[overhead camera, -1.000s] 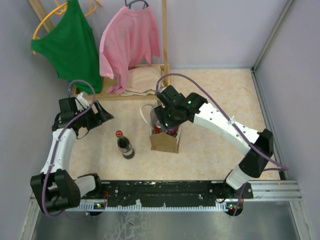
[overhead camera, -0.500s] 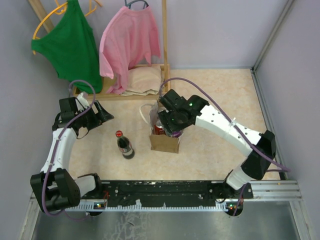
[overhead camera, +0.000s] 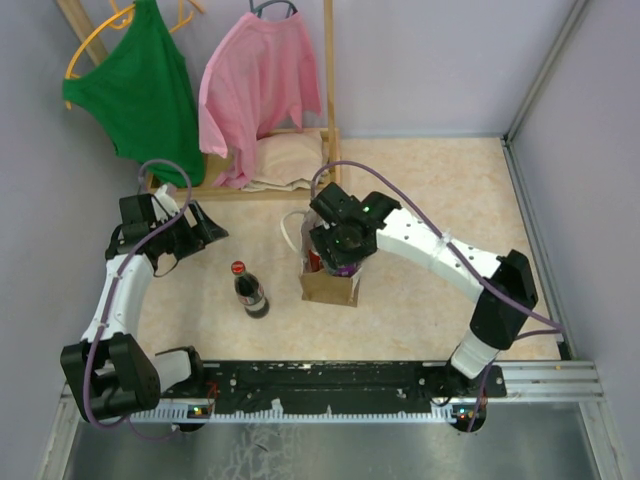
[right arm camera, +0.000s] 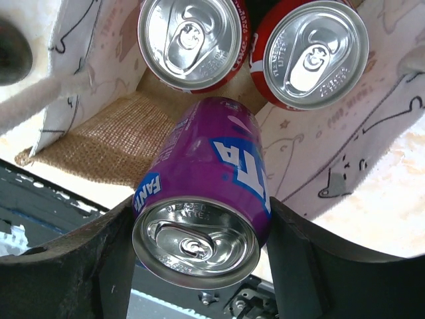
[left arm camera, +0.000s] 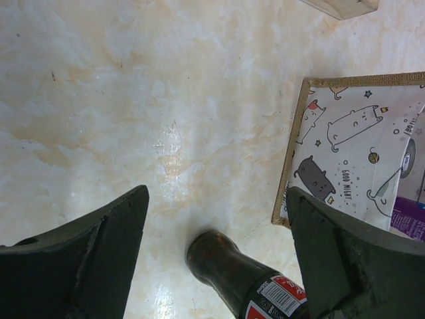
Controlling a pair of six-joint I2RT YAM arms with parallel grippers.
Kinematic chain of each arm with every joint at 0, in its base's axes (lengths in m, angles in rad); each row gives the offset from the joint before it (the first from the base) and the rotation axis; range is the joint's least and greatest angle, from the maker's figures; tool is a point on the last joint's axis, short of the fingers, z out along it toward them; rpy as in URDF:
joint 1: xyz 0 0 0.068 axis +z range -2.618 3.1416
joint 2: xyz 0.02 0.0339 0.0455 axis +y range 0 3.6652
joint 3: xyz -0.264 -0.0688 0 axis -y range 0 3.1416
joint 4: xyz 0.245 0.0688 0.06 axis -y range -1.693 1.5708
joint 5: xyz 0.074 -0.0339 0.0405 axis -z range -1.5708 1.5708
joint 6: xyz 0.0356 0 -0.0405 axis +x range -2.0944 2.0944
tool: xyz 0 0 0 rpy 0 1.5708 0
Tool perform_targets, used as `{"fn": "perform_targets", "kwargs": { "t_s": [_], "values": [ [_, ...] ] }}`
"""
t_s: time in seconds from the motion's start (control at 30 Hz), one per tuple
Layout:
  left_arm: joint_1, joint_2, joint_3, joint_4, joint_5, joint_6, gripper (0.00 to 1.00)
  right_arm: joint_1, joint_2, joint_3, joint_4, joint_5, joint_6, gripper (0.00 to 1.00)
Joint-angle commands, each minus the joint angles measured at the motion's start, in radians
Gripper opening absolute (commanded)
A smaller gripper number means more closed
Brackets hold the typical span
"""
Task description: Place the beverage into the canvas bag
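Observation:
The tan canvas bag (overhead camera: 328,287) stands upright at mid-table, with white rope handles and a cat-print lining (right arm camera: 345,146). My right gripper (overhead camera: 340,252) is over the bag's open top, shut on a purple Fanta can (right arm camera: 206,193) that it holds at the mouth. Two red cans (right arm camera: 192,40) (right arm camera: 309,50) stand inside on the bottom. A dark cola bottle (overhead camera: 249,290) with a red cap stands left of the bag. My left gripper (overhead camera: 205,232) is open and empty, up and left of the bottle (left arm camera: 246,272). The bag's edge (left arm camera: 332,146) shows at right in the left wrist view.
A wooden clothes rack (overhead camera: 328,90) stands at the back with a green top (overhead camera: 140,90) and a pink shirt (overhead camera: 255,85). A folded beige cloth (overhead camera: 285,160) lies on its base. Grey walls close in the left, back and right sides.
My right gripper with the purple can has shifted a little left and lower over the bag's mouth. The left arm and the bottle have not moved.

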Motion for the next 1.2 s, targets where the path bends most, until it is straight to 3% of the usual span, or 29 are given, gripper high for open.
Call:
{"fn": "perform_targets", "kwargs": {
  "t_s": [0.0, 0.3, 0.77, 1.17],
  "values": [
    [0.003, -0.007, 0.0, 0.029, 0.018, 0.006, 0.9, 0.006, 0.027, 0.019, 0.032, -0.014, -0.025, 0.0],
    [0.003, -0.009, -0.006, 0.039, 0.017, 0.01, 0.89, -0.012, 0.082, -0.02, 0.067, -0.038, -0.02, 0.0],
    [0.004, 0.003, 0.009, 0.036, 0.019, 0.015, 0.89, -0.08, -0.035, 0.095, 0.021, -0.065, 0.017, 0.0],
    [0.004, 0.0, 0.013, 0.023, 0.023, 0.02, 0.89, -0.109, -0.023, 0.07, 0.061, -0.07, 0.051, 0.0]
  ]
}}
